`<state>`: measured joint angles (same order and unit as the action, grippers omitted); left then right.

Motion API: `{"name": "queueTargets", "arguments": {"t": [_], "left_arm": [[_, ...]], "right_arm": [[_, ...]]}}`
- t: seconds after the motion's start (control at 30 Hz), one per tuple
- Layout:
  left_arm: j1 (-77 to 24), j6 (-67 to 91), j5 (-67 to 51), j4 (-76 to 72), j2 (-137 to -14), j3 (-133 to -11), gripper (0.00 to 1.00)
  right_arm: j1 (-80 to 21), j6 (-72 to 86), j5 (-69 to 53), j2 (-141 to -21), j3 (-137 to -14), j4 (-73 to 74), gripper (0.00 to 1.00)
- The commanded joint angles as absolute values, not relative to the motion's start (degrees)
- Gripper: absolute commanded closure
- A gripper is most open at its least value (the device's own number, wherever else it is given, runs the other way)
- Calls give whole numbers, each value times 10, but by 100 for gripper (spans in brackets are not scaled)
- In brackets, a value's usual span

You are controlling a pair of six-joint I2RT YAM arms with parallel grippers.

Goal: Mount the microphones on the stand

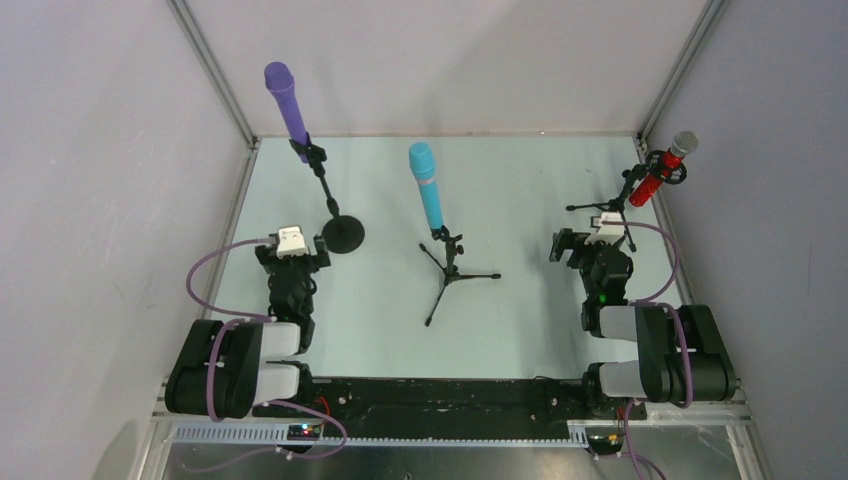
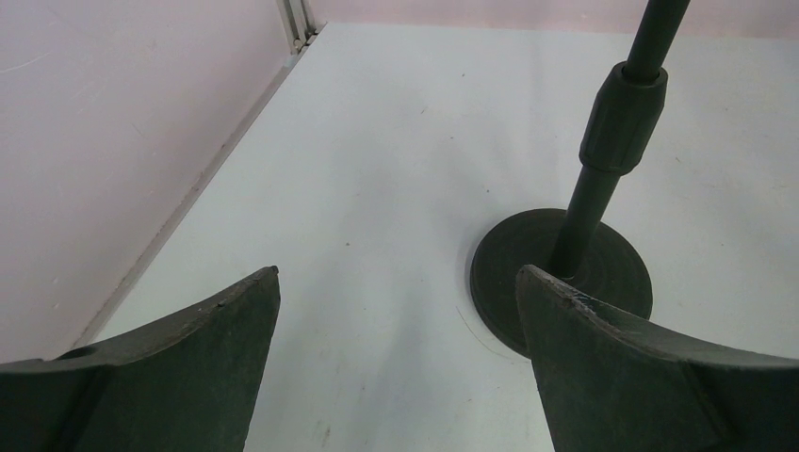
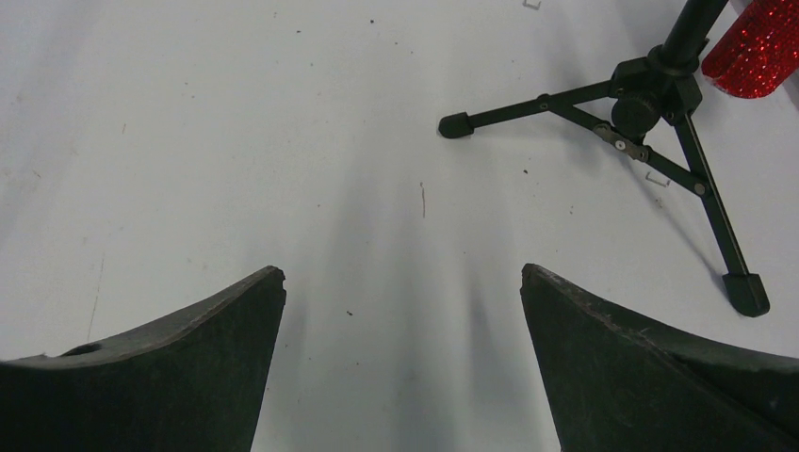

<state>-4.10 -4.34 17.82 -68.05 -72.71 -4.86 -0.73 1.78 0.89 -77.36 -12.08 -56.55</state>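
Pale table (image 1: 520, 190), grey walls (image 1: 100, 200): purple mic (image 1: 286, 100) on a round-base stand (image 1: 343, 234) back left, teal mic (image 1: 427, 185) on a middle tripod (image 1: 452, 270), red mic (image 1: 660, 172) on a right tripod (image 3: 660, 122). The left gripper (image 2: 398, 282), fingers apart, sits just beside the round base; the right gripper (image 3: 403, 278), likewise spread, faces the right tripod.

2 black arms (image 1: 290, 298), purple cables (image 1: 190, 283), dark curved claws (image 2: 398, 269) (image 3: 403, 269).
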Motion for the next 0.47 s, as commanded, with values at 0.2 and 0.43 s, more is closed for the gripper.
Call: {"name": "queueTargets", "arguments": {"t": [0.2,0.43], "left_arm": [[-37,-37,189,-701,-725,-65,2],[-35,-37,186,-690,-724,-70,2]], "right_arm": [[9,25,12,-778,-141,-562,0],[11,26,10,-779,-142,-560,0]]}}
